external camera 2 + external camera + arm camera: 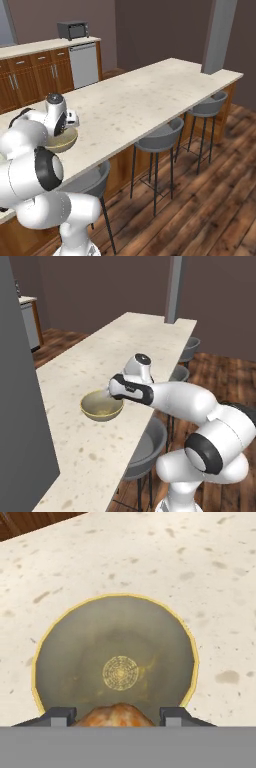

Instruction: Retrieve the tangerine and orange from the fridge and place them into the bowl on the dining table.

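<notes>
One fruit: orange-skinned citrus, tangerine or orange unclear, pinched between gripper fingers
position: directly above bowl on dining table
bowl: no fruit inside yet
left: release this one, fetch second

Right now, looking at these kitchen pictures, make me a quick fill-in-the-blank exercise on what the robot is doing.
1. The gripper hangs right above the ____.
2. Between its fingers sits an ____ citrus fruit.
3. The bowl rests on the cream speckled ____.
4. Inside, the bowl holds ____ fruit so far.

Missing words: bowl; orange; dining table; no
</notes>
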